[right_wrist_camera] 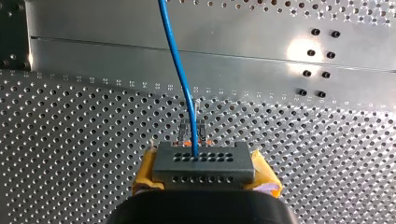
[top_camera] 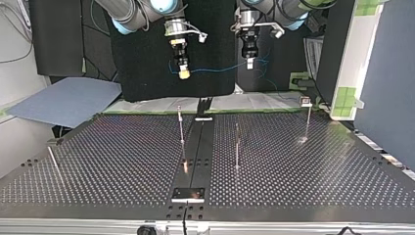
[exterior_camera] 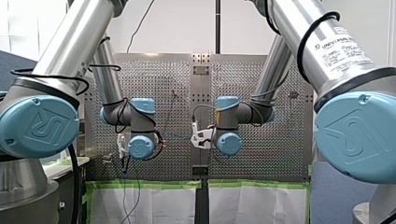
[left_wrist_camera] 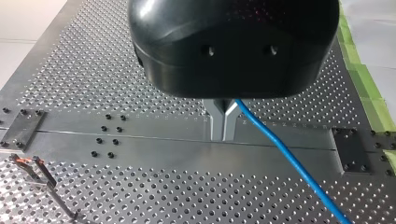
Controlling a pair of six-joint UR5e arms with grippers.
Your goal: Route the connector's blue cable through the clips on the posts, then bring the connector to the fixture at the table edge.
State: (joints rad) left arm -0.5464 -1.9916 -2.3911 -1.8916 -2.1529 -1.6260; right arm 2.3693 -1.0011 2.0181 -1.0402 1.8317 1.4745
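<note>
Right end effector (right_wrist_camera: 205, 171) pinches connector (right_wrist_camera: 204, 163), long axis crosswise; blue cable (right_wrist_camera: 180, 70) ahead, left end effector (left_wrist_camera: 223, 125) pinching it.

Robotics lab, perforated metal table (top_camera: 318, 166), two silver-and-blue robot arms (exterior_camera: 56, 70), green tape (exterior_camera: 144, 184) along its edge

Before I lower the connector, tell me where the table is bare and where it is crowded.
In the top view, the table's widest bare stretch lies between the leaning post at its left edge and the centre-left post beside the black strip. Another bare patch lies between the centre-right post and the clip post. Crowded: the strip, flanked by both centre posts.
</note>
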